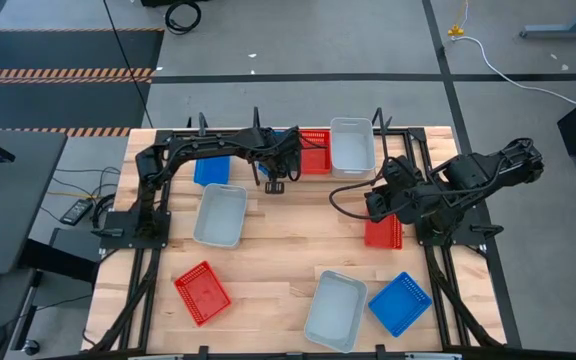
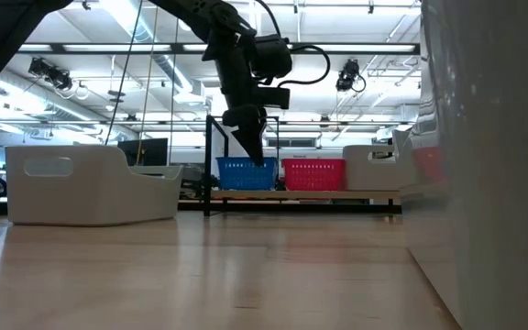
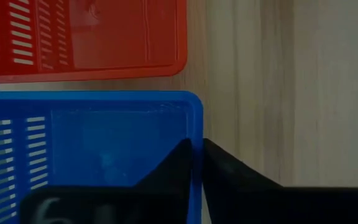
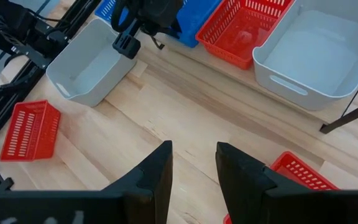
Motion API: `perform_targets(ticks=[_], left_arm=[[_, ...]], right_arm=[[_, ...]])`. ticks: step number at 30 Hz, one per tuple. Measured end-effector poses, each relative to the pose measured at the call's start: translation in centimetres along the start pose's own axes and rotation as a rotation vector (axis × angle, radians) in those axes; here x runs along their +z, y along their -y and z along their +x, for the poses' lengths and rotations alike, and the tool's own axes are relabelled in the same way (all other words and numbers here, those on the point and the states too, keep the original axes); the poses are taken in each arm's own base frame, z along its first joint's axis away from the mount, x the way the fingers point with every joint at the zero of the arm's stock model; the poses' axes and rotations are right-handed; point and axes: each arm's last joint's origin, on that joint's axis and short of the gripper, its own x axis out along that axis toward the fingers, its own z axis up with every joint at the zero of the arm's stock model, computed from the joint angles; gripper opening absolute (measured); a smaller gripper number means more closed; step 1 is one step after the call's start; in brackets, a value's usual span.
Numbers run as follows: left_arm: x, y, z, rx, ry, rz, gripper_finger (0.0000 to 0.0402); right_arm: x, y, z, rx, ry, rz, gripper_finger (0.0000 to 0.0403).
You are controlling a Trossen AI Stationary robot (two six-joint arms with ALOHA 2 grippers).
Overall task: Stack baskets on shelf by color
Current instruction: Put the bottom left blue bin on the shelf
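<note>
My left gripper (image 3: 197,165) is at the shelf (image 2: 301,194) at the table's far edge, shut on a blue basket (image 2: 247,172). That basket stands beside a red basket (image 3: 79,37) and a white basket (image 1: 352,147) on the shelf plank. My right gripper (image 4: 194,165) hovers open over the table's right side, just above and beside another red basket (image 4: 303,171). A second blue basket (image 1: 211,170) lies under the left arm. My left gripper pinches the blue basket's side wall near a corner (image 3: 196,124), one finger (image 3: 176,165) inside the basket and one outside. The fingers come from above, pointing down. In the low view the basket sits level on the shelf plank.
Loose on the table are a white basket (image 1: 220,214) left of centre, a red basket (image 1: 202,292) near left, a white basket (image 1: 335,310) and a blue basket (image 1: 400,302) at the near edge. Bare wood lies in the middle (image 1: 298,235).
</note>
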Motion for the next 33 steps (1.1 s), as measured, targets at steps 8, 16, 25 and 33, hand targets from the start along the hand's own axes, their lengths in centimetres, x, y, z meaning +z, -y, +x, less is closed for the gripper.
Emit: perform_targets(ticks=[8,16,25,33], left_arm=[[-0.02,-0.02,0.0,0.006,-0.004,-0.016,0.0036],[0.0,-0.02,0.02,0.007,-0.003,-0.052,0.0031],[-0.01,-0.01,0.08,0.006,-0.005,-0.056,0.0046],[-0.06,0.03,0.08,0.003,-0.01,-0.056,0.0056]], right_arm=[[0.0,0.0,0.0,0.0,0.0,0.0,0.0129],[0.0,0.0,0.0,0.0,0.0,0.0,0.0129],[0.0,0.0,0.0,0.0,0.0,0.0,0.0129],[0.0,0.0,0.0,0.0,0.0,0.0,0.0129]])
